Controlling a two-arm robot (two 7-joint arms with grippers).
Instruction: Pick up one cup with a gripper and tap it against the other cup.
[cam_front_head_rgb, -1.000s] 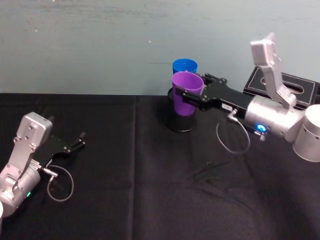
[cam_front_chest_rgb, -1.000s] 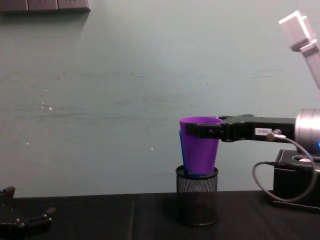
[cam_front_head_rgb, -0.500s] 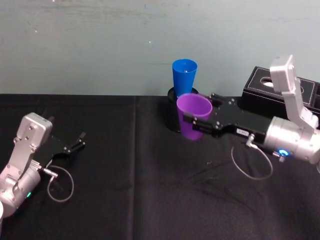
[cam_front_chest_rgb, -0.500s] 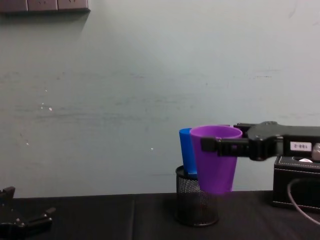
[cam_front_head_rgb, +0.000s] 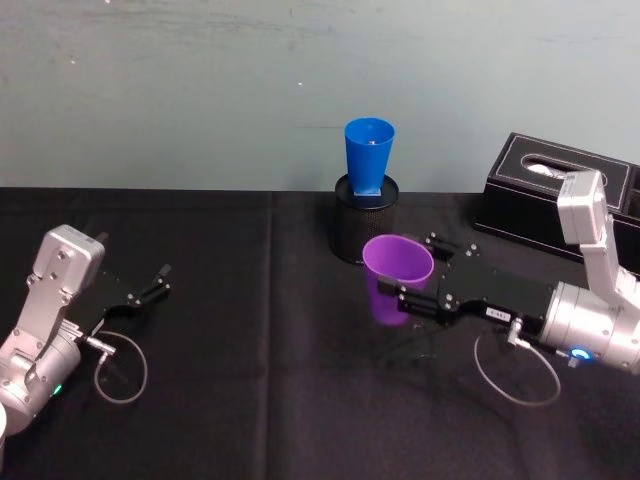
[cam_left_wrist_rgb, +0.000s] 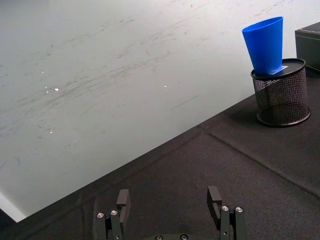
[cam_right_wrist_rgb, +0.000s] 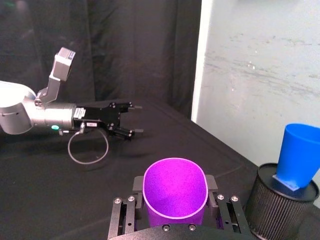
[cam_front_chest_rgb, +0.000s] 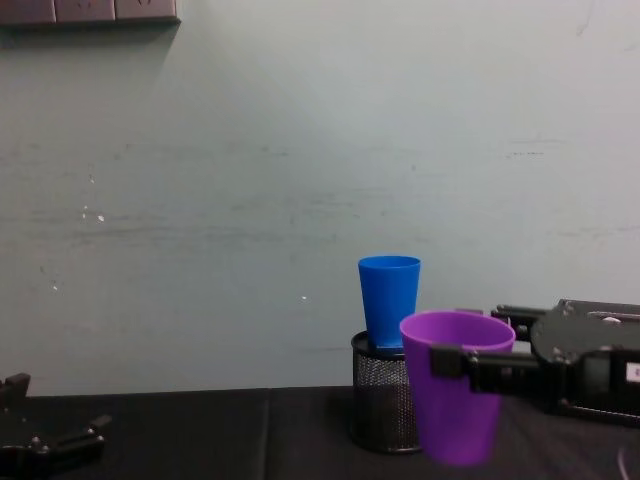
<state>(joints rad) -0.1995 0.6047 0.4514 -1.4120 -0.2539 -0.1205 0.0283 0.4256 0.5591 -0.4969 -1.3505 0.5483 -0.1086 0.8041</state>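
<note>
Item 1, near left: left gripper (cam_front_head_rgb: 150, 288), parked above the table (cam_front_head_rgb: 250, 400), fingers spread, empty.
Item 2, mid right: right gripper (cam_front_head_rgb: 403, 298), pinching the purple cup (cam_front_chest_rgb: 457, 410), rim up.
Item 3, far: blue cup (cam_front_head_rgb: 369, 155), upright on top of the upturned holder (cam_front_head_rgb: 362, 235), beyond and slightly left of the purple cup (also sitting higher), apart.
I judge the tap is done and the purple cup now goes down to the table; the right arm is nearer.

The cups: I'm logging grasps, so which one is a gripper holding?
The purple cup, clamped near its rim by the right gripper. The blue cup stands apart from it on top of the black mesh holder by the wall.
</note>
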